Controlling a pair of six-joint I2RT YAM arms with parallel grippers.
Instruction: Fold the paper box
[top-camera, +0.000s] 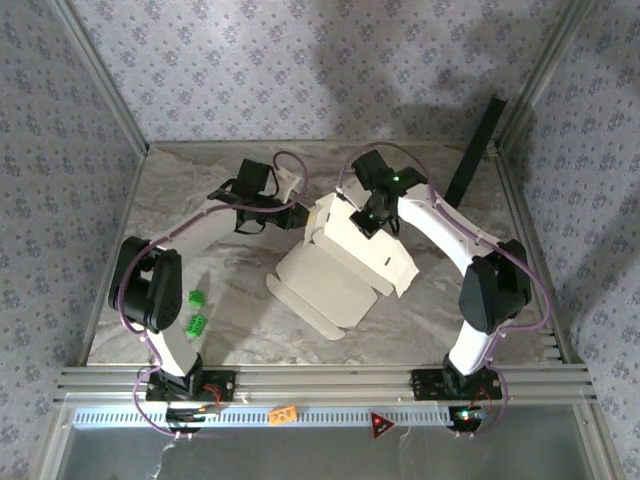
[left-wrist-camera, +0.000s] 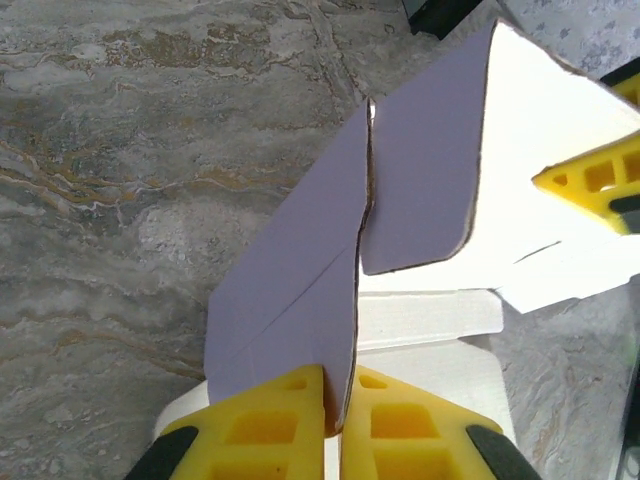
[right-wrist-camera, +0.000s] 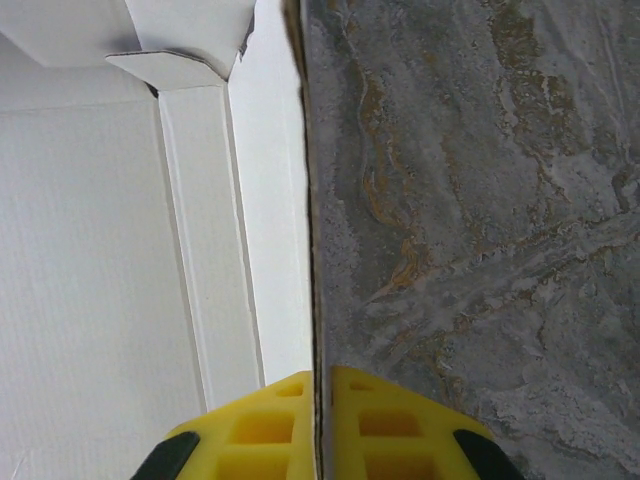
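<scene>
The paper box (top-camera: 335, 280) lies half-formed in the middle of the marble table, white inside, with loose flaps spread toward the front. My left gripper (top-camera: 292, 196) is at the box's far left corner. In the left wrist view the left gripper (left-wrist-camera: 340, 405) is shut on the edge of an upright lavender flap (left-wrist-camera: 295, 270), next to a second lavender flap (left-wrist-camera: 425, 170). My right gripper (top-camera: 368, 216) is over the box's back edge. In the right wrist view the right gripper (right-wrist-camera: 318, 405) is shut on a thin upright wall (right-wrist-camera: 310, 200), with the white box interior (right-wrist-camera: 100, 260) to its left.
Two small green blocks (top-camera: 197, 310) lie at the left near the left arm's elbow. A long black panel (top-camera: 475, 150) leans in the back right corner. A yellow finger of the right gripper (left-wrist-camera: 590, 180) shows in the left wrist view. Bare table (top-camera: 190, 180) surrounds the box.
</scene>
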